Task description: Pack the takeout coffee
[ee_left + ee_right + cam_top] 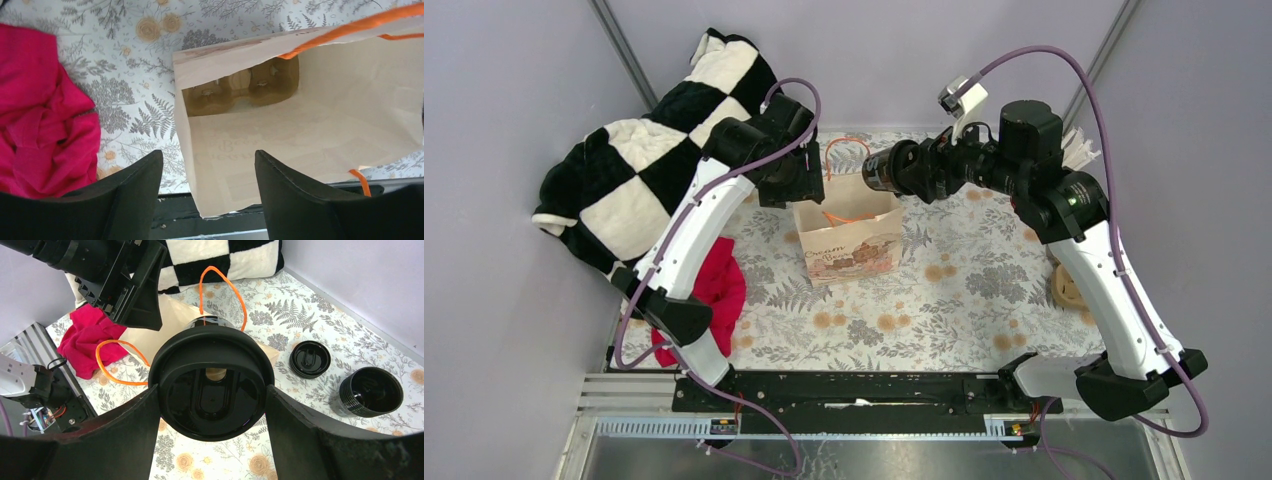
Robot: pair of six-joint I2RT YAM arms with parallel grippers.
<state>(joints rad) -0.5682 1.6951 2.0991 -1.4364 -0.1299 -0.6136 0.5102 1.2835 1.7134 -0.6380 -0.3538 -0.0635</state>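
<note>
Status: about halfway, pick done, place not. Right end effector [212, 392] is clamped on the coffee cup [212, 382], fingers pressed against both sides of the lid. The lid is on and faces the wrist camera. In the top view the cup hangs clear of the worktop [984, 300], tipped well off upright, bottom toward the paper bag [849, 240]. It's just beside the bag's far right corner: near the mouth, not over it, not inside. The bag stands upright with its mouth open. A cardboard cup carrier [242, 87] sits at the bottom, and the wells I can see look empty. Left end effector [208, 155] is spread, with the bag's side wall running between its fingers and no pinch visible. I read it as poised at the bag edge, not gripping. Left to do, my read: bring the cup upright over the mouth, lower it into a carrier well, let go, back out. Spare lids [310, 359] and the lidless cup stack [371, 391] sit on the worktop apart from the bag, not involved.
</note>
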